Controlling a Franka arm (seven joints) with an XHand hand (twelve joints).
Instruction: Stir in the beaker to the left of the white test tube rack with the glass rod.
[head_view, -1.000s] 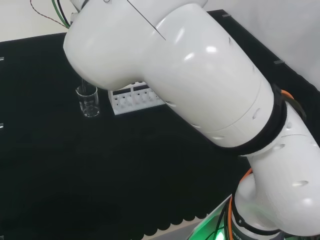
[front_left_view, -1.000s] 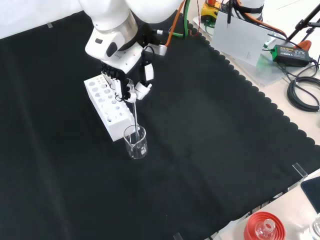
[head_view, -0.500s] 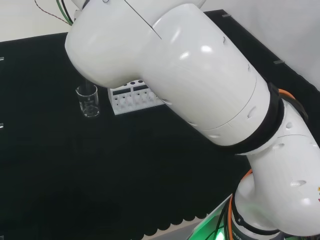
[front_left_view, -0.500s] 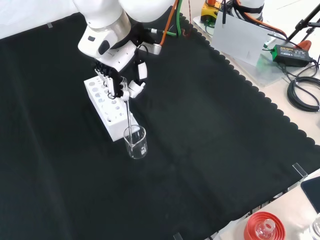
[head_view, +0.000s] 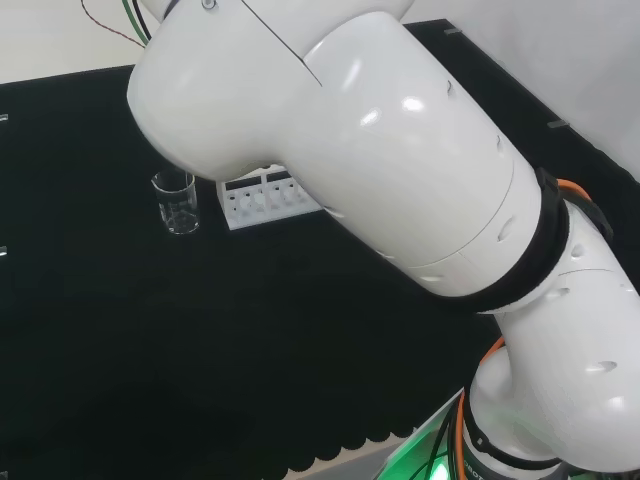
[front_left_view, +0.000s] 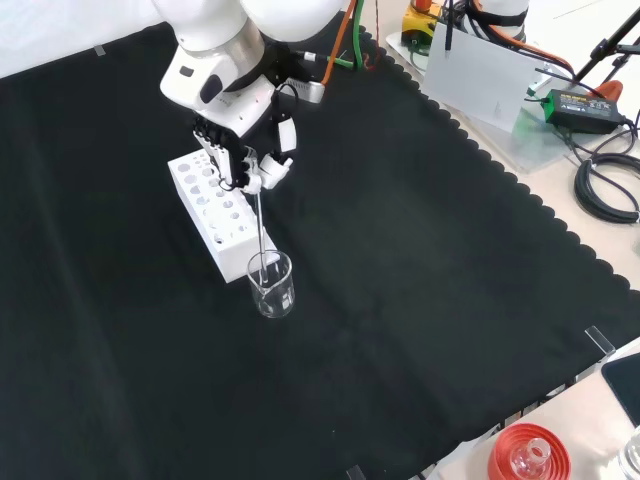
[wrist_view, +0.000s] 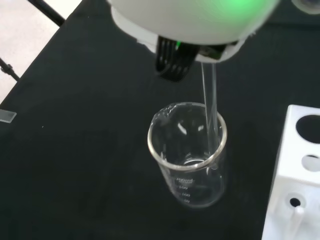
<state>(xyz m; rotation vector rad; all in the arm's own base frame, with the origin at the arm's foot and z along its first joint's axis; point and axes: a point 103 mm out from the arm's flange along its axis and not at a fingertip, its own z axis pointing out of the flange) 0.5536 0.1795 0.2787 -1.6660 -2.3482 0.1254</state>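
Links of the arm (head_view: 400, 160) loomed over the white test tube rack (head_view: 262, 200) in the head view, with the beaker (head_view: 177, 202) standing just left of the rack. From the front, the hand (front_left_view: 245, 165) hung above the rack, fingers curled round the glass rod (front_left_view: 261, 225), which ran down into the beaker (front_left_view: 271, 284) just in front of the rack. Close at the wrist, the rod (wrist_view: 210, 110) leaned on the beaker's (wrist_view: 189, 165) inner wall on its rack (wrist_view: 295, 180) side.

The beaker (front_left_view: 271, 284) and glass rod (front_left_view: 260, 228) are clear. The test tube rack (front_left_view: 217, 213) is white, dotted with dark holes. Black cloth (front_left_view: 400, 250) with a scalloped edge covers the tabletop. The hand (front_left_view: 245, 160) is black and white.
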